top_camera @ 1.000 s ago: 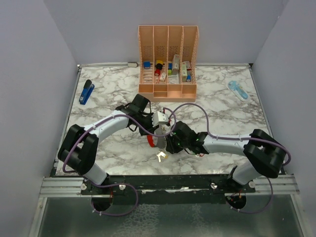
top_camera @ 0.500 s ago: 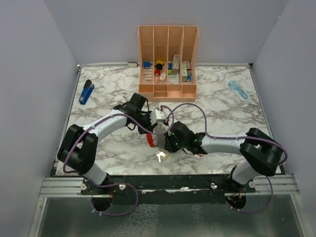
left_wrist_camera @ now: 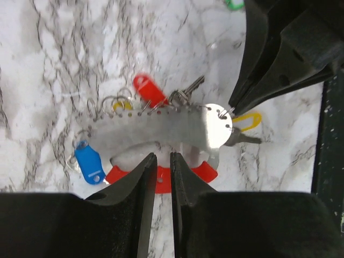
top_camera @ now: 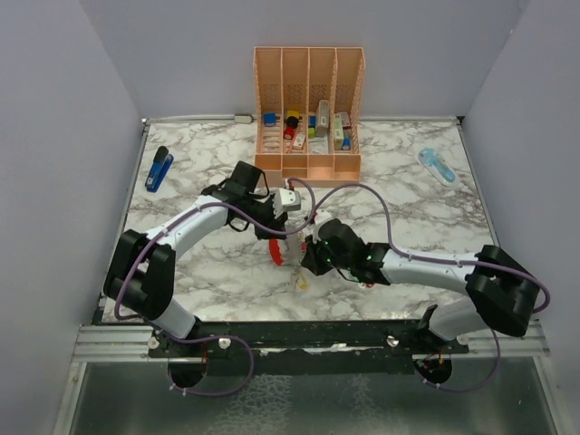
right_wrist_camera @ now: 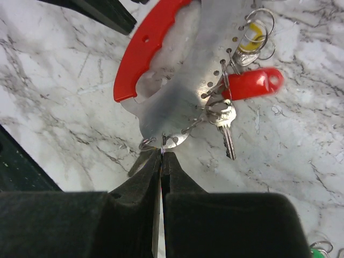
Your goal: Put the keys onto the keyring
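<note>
The keyring (left_wrist_camera: 161, 180) is a red C-shaped clip with a grey metal plate (left_wrist_camera: 166, 126) full of small holes. My left gripper (left_wrist_camera: 164, 156) is empty, just above its red arc. Keys hang from the plate: a blue tag (left_wrist_camera: 88, 164), a red tag (left_wrist_camera: 149, 90) and a yellow tag (left_wrist_camera: 248, 120). My right gripper (right_wrist_camera: 162, 153) is shut on a thin wire loop at the plate's rounded end (right_wrist_camera: 169, 137). A silver key (right_wrist_camera: 228, 129) dangles beside the red tag (right_wrist_camera: 250, 85). From above, the keyring (top_camera: 278, 253) sits between both grippers.
An orange divided organiser (top_camera: 308, 118) with small items stands at the back. A blue stapler (top_camera: 159, 168) lies at the left, a light-blue object (top_camera: 437, 165) at the right. A green tag (right_wrist_camera: 322, 251) lies on the marble near my right gripper. Cables loop over the table's middle.
My right gripper's jaws have closed onto the wire loop. Both arms shifted slightly away from the near edge, the right one with the keyring and its hanging keys.
</note>
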Controlling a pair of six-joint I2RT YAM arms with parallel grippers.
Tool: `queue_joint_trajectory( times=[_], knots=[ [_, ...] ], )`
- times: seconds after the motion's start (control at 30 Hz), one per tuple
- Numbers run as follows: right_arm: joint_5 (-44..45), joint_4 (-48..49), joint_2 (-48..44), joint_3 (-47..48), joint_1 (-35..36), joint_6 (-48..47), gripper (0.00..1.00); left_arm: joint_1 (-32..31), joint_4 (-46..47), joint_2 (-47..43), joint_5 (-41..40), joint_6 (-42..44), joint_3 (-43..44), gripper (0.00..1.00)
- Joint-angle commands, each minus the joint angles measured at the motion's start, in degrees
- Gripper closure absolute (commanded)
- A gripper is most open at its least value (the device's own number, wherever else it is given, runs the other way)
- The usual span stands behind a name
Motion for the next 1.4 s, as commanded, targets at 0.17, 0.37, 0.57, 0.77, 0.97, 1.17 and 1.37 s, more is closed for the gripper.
queue_joint_trajectory(
  times=[0.17, 0.37, 0.57, 0.77, 0.97, 1.17, 1.37],
  knots=[
    [0.98, -5.37, -5.94, 4.57, 0.41, -3.85, 0.99, -0.24, -6.20, 1.24, 17.61, 0.92, 8.53, 0.78],
    [-1.41, -7.63, -8.86, 7.04, 0.35, -6.28, 0.99, -0.41, -16.62, 1.56, 19.55, 11.07, 11.27, 0.77],
    [-3.53, -10.84, -11.59, 9.15, 0.37, -8.33, 0.99, -0.49, -21.52, 1.88, 20.39, 18.10, 11.97, 0.78],
    [-7.28, -12.56, -11.12, 11.06, 0.35, -9.02, 0.99, -1.02, -22.18, 2.35, 22.34, 19.56, 13.22, 0.78],
    [-8.92, -12.63, -10.61, 11.56, 0.39, -9.19, 0.99, -1.41, -23.21, 2.22, 21.23, 20.94, 13.73, 0.78],
    [-9.06, -12.71, -10.21, 12.18, 0.39, -9.29, 0.99, -2.66, -27.22, 2.41, 21.15, 24.61, 14.10, 0.80],
    [-8.76, -12.89, -10.29, 12.43, 0.38, -9.48, 0.99, -3.13, -31.92, 2.52, 22.14, 28.66, 15.08, 0.82]
  ],
)
